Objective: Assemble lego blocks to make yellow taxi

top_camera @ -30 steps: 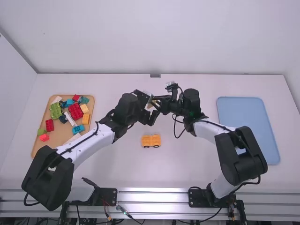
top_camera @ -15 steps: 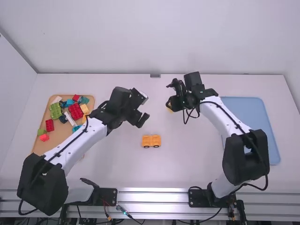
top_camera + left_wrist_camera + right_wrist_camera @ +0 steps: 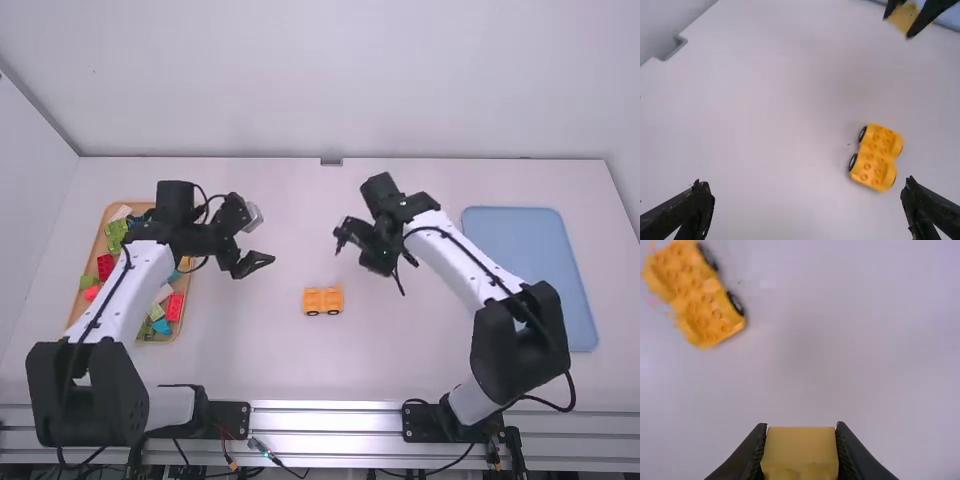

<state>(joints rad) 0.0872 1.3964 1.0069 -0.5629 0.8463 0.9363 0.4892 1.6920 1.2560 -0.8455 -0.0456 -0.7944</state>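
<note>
My left gripper (image 3: pixel 252 264) is over the table between the block tray and the orange-yellow wheeled base (image 3: pixel 323 301). In the left wrist view, the left gripper (image 3: pixel 807 200) is wide open with nothing between its fingers, and the studded wheeled base (image 3: pixel 876 157) lies on the table beyond. My right gripper (image 3: pixel 362 252) is above the table, behind and right of the base. In the right wrist view, the right gripper (image 3: pixel 801 445) is shut on a yellow block (image 3: pixel 800 452), with the base (image 3: pixel 695 292) lying apart from it.
A wooden tray (image 3: pixel 75 311) of red, green, blue, white and yellow blocks stands at the left, partly under the left arm. A blue tray (image 3: pixel 540 265) lies at the right.
Both grippers were close together a second ago and have separated. The left one has moved left toward the block tray; the right one, first rightward, now lower with the yellow block. The base has stayed put.
</note>
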